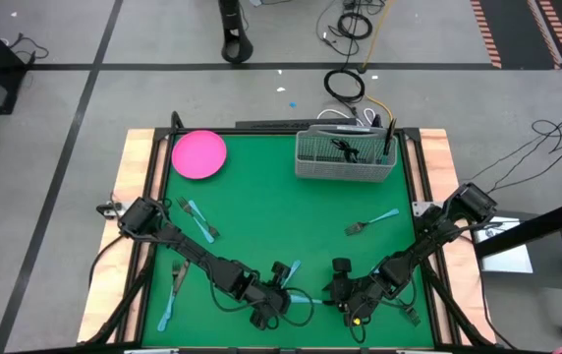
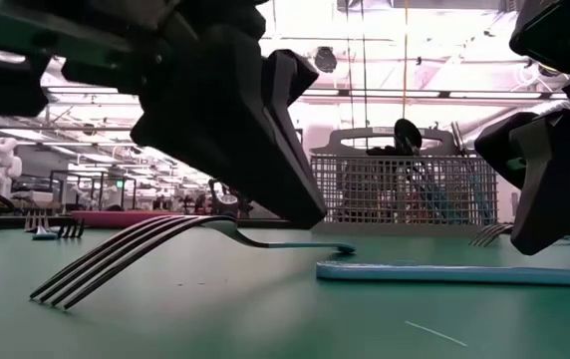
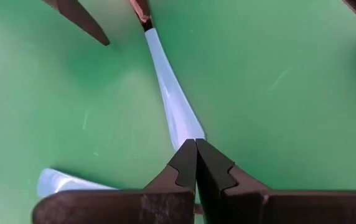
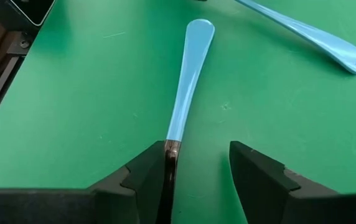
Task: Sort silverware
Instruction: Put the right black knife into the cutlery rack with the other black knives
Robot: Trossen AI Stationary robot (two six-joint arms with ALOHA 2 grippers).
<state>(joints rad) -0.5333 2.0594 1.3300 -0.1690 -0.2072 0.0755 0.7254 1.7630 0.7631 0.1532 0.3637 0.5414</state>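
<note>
The left gripper [image 3: 195, 144], jaws shut empty, touches a light blue-handled fork [image 3: 172, 93]; right gripper [image 4: 196, 165] jaws part open around the neck of the same piece, ready to squeeze

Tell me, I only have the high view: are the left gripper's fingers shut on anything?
Observer: The left gripper is shut, with its tips on the end of a blue handle. I cannot tell whether it grips it.
Operator: And the right one?
Observer: The right gripper is open. The same handle lies on the mat, its dark neck against the inner side of one finger.
</note>
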